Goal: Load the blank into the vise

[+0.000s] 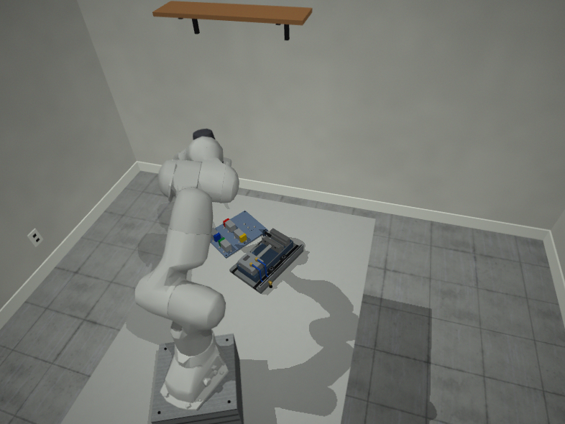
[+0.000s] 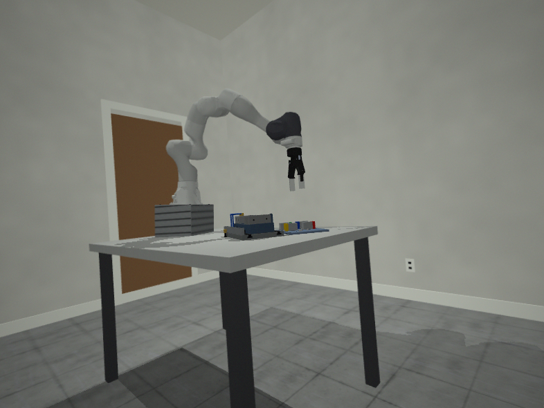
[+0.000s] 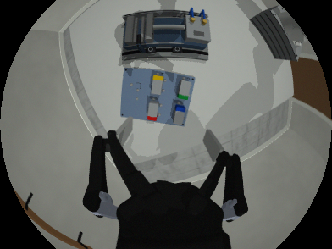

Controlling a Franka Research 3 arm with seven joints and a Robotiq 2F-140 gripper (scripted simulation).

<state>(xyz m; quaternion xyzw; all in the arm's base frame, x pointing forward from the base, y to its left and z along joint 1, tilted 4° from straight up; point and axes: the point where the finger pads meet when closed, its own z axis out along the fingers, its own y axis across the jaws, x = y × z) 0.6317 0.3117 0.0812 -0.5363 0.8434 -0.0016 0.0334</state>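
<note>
The blank with the yellow end point(image 3: 157, 85) lies flat on the blue infeed plate point(image 3: 156, 97), yellow end toward the vise; it also shows in the top view point(image 1: 240, 236) and the exterior view point(image 2: 284, 226). The milling vise point(image 3: 166, 35) stands beside the plate on its raised plate point(image 1: 268, 261), with nothing between its jaws. My gripper point(image 2: 296, 184) hangs high above the infeed plate, open and empty; its fingers show in the wrist view point(image 3: 168, 212).
Blanks with a red end point(image 3: 152, 109), a green end point(image 3: 183, 89) and a blue end point(image 3: 179, 114) lie on the infeed plate. Blue hoses point(image 1: 259, 269) stand at the vise's near end. The arm's base block point(image 2: 184, 218) stands on the table behind the vise.
</note>
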